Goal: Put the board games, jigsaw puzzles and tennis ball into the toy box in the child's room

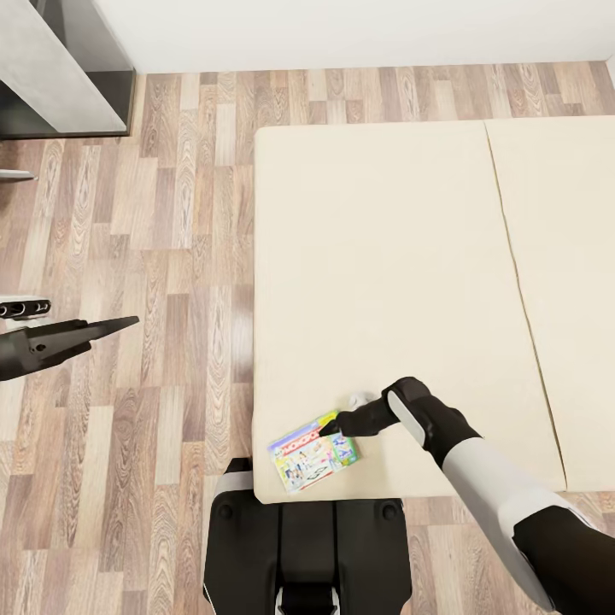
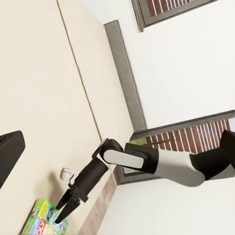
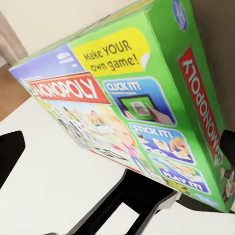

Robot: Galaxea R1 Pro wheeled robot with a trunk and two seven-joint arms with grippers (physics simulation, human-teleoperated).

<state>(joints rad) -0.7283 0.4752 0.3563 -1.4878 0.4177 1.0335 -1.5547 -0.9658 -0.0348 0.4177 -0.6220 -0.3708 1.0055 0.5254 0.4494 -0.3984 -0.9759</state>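
Touching board game (image 1: pixel 313 453), right gripper (image 1: pixel 331 424), jaw state unclear

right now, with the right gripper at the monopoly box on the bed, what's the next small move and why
Probably ease the right gripper a little further onto the Monopoly box and close on its edge. The box lies flat near the bed corner, and the fingertips sit right at its near edge with no clear hold yet. The left gripper hangs off over the floor, so the right should do this.
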